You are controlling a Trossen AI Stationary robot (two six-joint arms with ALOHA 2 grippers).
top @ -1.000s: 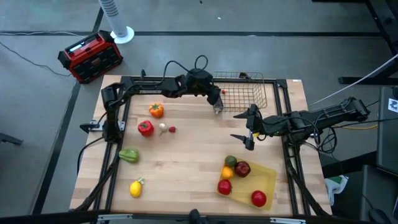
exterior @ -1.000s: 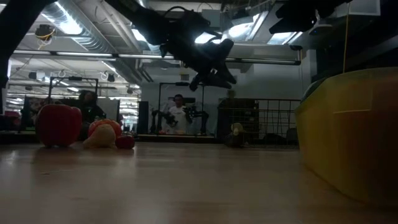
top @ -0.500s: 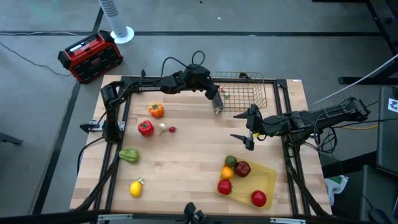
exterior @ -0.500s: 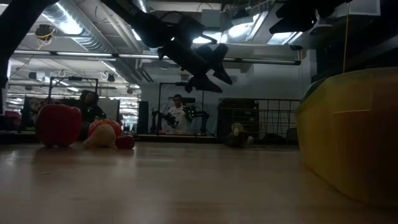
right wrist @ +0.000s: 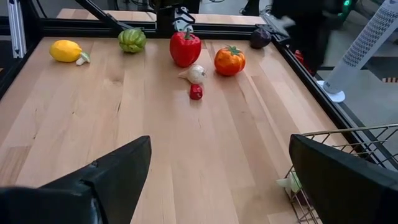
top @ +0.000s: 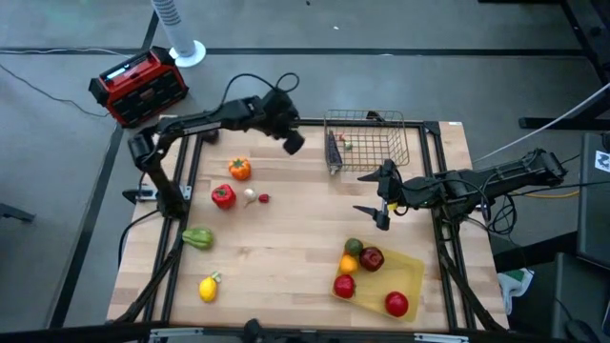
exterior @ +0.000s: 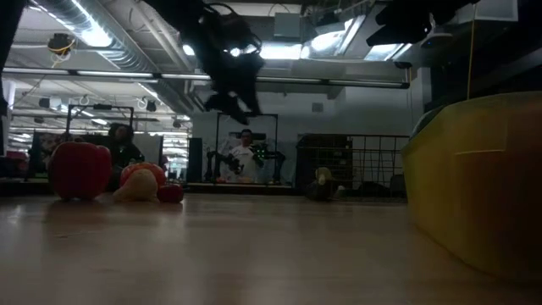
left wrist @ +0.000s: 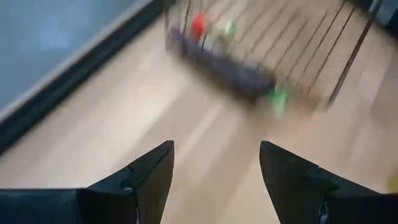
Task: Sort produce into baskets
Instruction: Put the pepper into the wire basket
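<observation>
The left tool (top: 294, 143) hung over the far edge of the surface (top: 286, 238), just off the wire basket (top: 367, 143) at its 9 o'clock side, fingers (left wrist: 149, 171) spread partway with nothing between them. The right tool (top: 379, 198) waited at the basket's 6 o'clock side, jaws at their widest and empty.

By my reading, a drop into the basket had just been made and the step in hand was the return for another piece. The next move called for the left tool to swing toward 7 o'clock, where the loose produce lay, and to open enough to straddle a rounded toy before closing.

The nearest candidates were the orange pepper (top: 239, 169), then the red pepper (top: 222, 196), the pale garlic bulb (top: 250, 196) and a small red piece (top: 264, 198) just beside it. Farther toward the near edge lay the green pepper (top: 197, 238) and the lemon (top: 208, 288).

The wire basket held a few small items against its wall nearest the left tool, one red and one greenish; what else lay there I could not tell. The yellow tray (top: 405, 276), at 5 o'clock on the surface, carried three red apples (top: 396, 304), with an orange fruit (top: 349, 264) and a green one (top: 354, 247) at its edge.
</observation>
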